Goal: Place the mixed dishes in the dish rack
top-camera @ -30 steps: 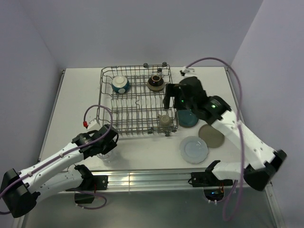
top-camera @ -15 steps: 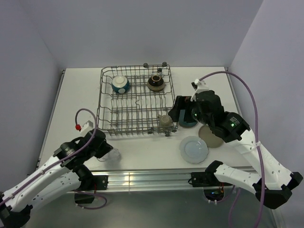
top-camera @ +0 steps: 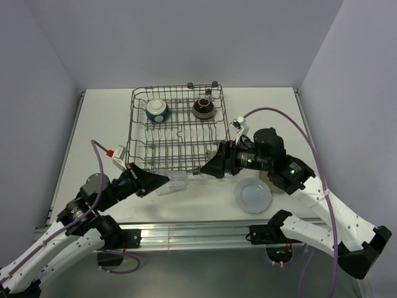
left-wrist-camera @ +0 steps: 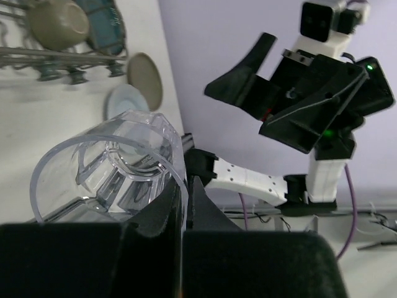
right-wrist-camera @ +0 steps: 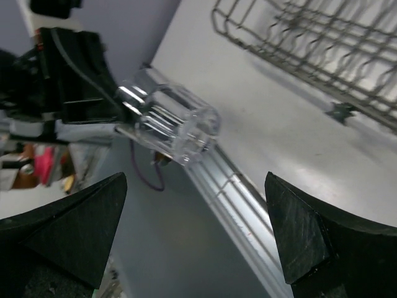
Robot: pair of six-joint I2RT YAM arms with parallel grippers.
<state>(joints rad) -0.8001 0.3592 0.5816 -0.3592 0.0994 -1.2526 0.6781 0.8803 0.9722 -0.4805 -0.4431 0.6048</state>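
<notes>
My left gripper (top-camera: 162, 180) is shut on the rim of the clear glass (top-camera: 173, 182) and holds it on its side above the table, in front of the dish rack (top-camera: 177, 133). In the left wrist view the fingers (left-wrist-camera: 184, 194) pinch the glass (left-wrist-camera: 111, 166) wall. My right gripper (top-camera: 211, 166) is open and empty, facing the glass (right-wrist-camera: 177, 121) from the right, a short gap away. The teal bowl (top-camera: 157, 110) and dark brown bowl (top-camera: 203, 108) sit in the rack. The mug (left-wrist-camera: 59, 22) sits at the rack's near right corner. The pale-blue plate (top-camera: 253, 195) lies on the table.
The beige plate (left-wrist-camera: 146, 77) and teal plate (left-wrist-camera: 104, 28) lie right of the rack, mostly hidden under the right arm (top-camera: 279, 167) in the top view. The table's near edge and its metal rail (top-camera: 198, 233) run just below the glass.
My left gripper lifted the glass off the table, tipped it sideways and carried it right. My right arm swung down and left from the plates, turning its open gripper toward the glass.
</notes>
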